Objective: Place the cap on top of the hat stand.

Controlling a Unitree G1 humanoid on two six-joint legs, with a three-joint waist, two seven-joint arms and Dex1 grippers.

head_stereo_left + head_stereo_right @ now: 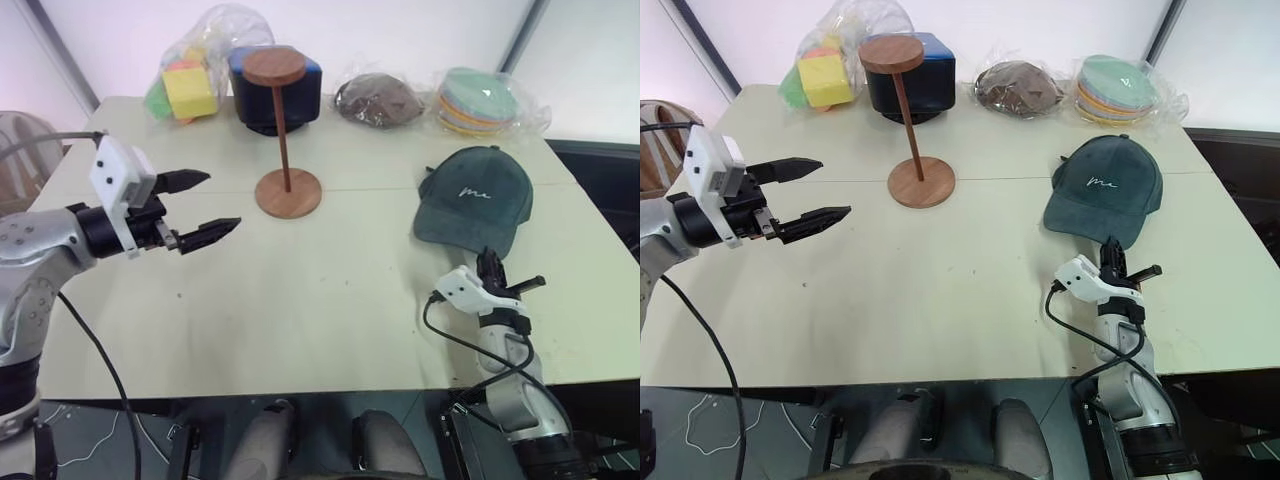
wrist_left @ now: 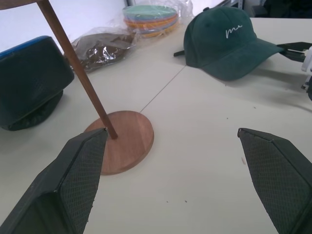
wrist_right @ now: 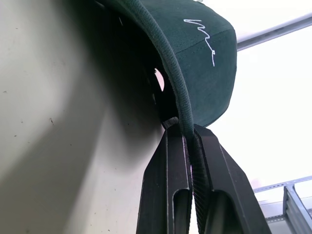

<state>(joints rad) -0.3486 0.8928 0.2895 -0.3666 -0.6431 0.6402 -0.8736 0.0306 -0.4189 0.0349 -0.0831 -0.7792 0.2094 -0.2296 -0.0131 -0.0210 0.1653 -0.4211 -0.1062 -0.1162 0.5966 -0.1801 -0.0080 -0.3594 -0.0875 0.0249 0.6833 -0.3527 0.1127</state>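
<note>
Right gripper (image 3: 191,146) at lower right of frame, fingers pinched on brim edge of cap (image 1: 474,198), one finger above brim, one below. Cap rests on table (image 1: 330,300) at right of centre, white cursive script on front reading roughly "me". Left gripper (image 1: 203,205) at left of frame, fingers spread wide, holding nothing, above table. Hat stand (image 1: 285,130) upright at upper centre, disc top bare.

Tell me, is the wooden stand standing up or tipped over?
Standing up. The hat stand rests its round base flat on the table, its rod rising to the bare disc on top.
</note>
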